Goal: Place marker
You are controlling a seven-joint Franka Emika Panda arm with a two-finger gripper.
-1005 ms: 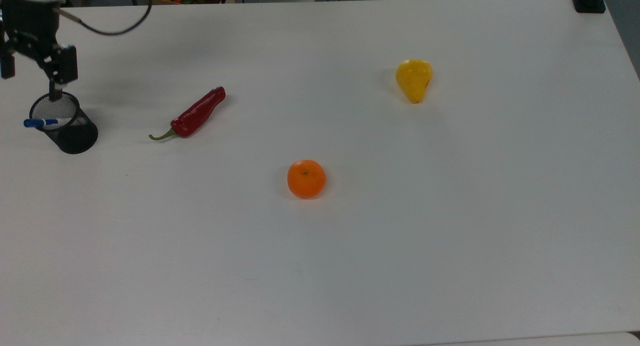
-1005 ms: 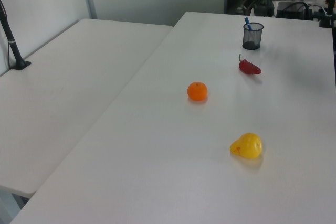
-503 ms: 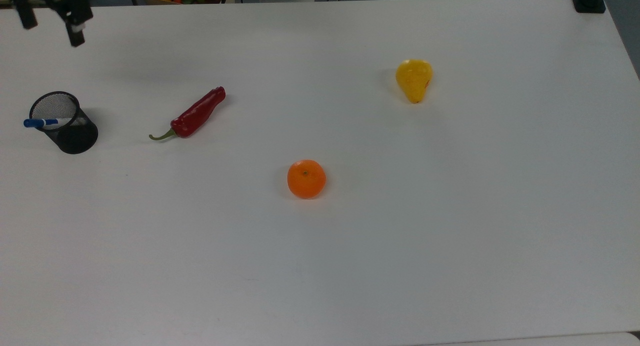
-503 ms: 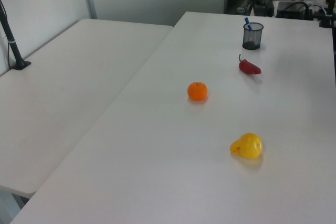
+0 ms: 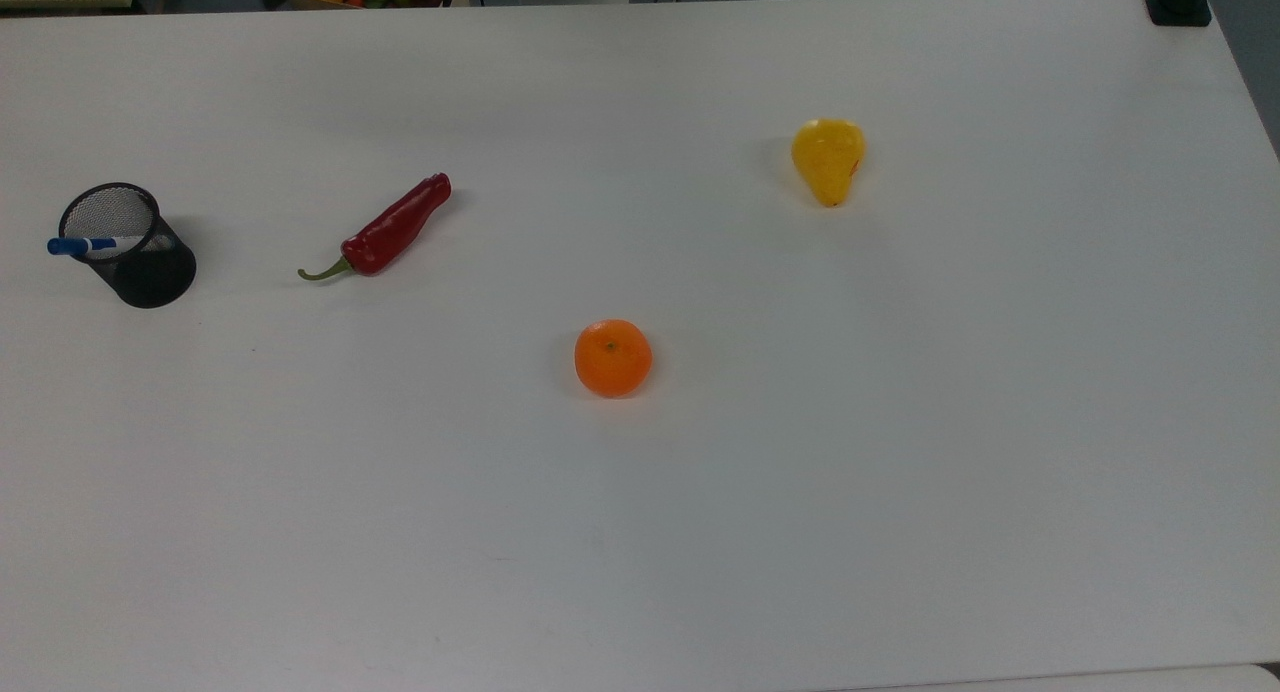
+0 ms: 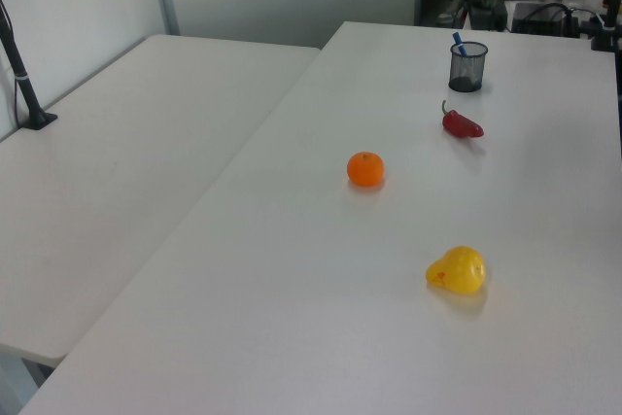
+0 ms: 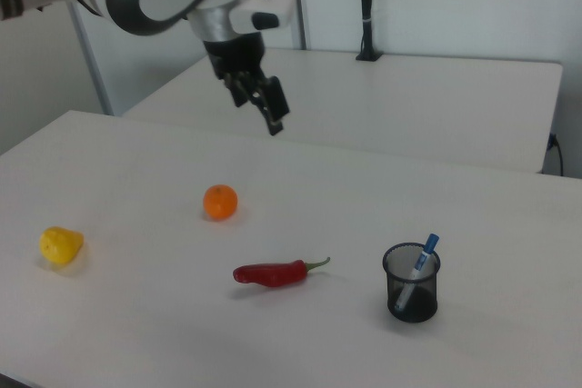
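The marker [image 5: 80, 245] stands tilted inside a black mesh cup [image 5: 150, 272] at the top view's left, its blue cap sticking out over the rim. In the left view the marker [image 6: 458, 43] and cup [image 6: 466, 70] sit at the far end of the table. The right view has the marker [image 7: 420, 261] leaning in the cup [image 7: 411, 295] at the front right. High above the table in the right view hangs my gripper [image 7: 260, 114], well up and to the left of the cup, open with nothing between its fingers.
A red chili pepper [image 5: 385, 230] lies beside the cup, an orange [image 5: 612, 358] sits mid-table and a yellow pear [image 5: 828, 159] lies farther to the top view's right. A second white table [image 6: 117, 162] adjoins on the left view's left.
The gripper, just above the cup one second ago, has lifted away and left the top view. The marker stays in the cup; nothing else moved.
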